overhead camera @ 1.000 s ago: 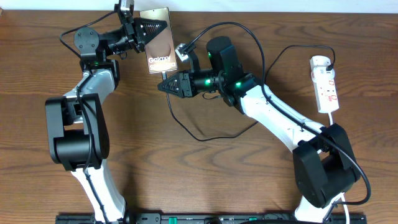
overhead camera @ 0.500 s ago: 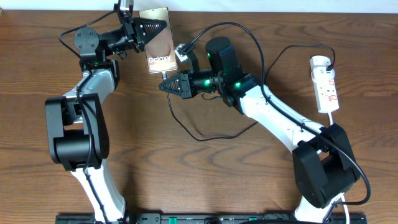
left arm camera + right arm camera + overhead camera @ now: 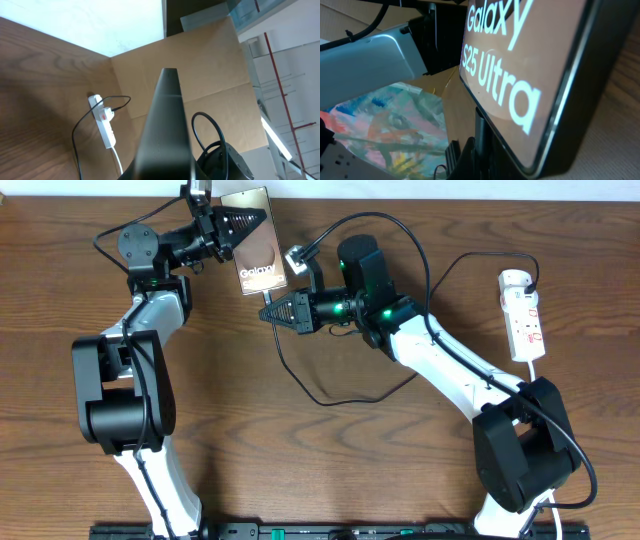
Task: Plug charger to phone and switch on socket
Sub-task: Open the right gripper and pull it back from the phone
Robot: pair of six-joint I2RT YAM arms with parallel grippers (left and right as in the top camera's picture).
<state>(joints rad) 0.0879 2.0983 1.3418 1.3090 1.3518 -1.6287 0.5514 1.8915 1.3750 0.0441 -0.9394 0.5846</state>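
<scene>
The phone (image 3: 262,255), bronze with white "Galaxy" lettering, is held off the table at the back, and my left gripper (image 3: 243,226) is shut on its upper part. In the left wrist view the phone (image 3: 167,125) appears edge-on as a dark bar. My right gripper (image 3: 268,310) is just below the phone's bottom edge, shut on the charger's black tip (image 3: 481,127). That tip stands against the phone (image 3: 520,75); whether it is seated I cannot tell. The charger cable (image 3: 300,385) loops over the table. The white socket (image 3: 524,315) lies at the far right.
The socket (image 3: 102,122) and its black lead also show in the left wrist view, in front of a brown cardboard wall (image 3: 210,75). The right arm's black wrist body (image 3: 362,270) and its thicker cables sit right of the phone. Both arm bases stand at the front edge.
My right gripper has shut on the charger tip and moved slightly up toward the phone's bottom edge. The left gripper and phone have barely moved.
</scene>
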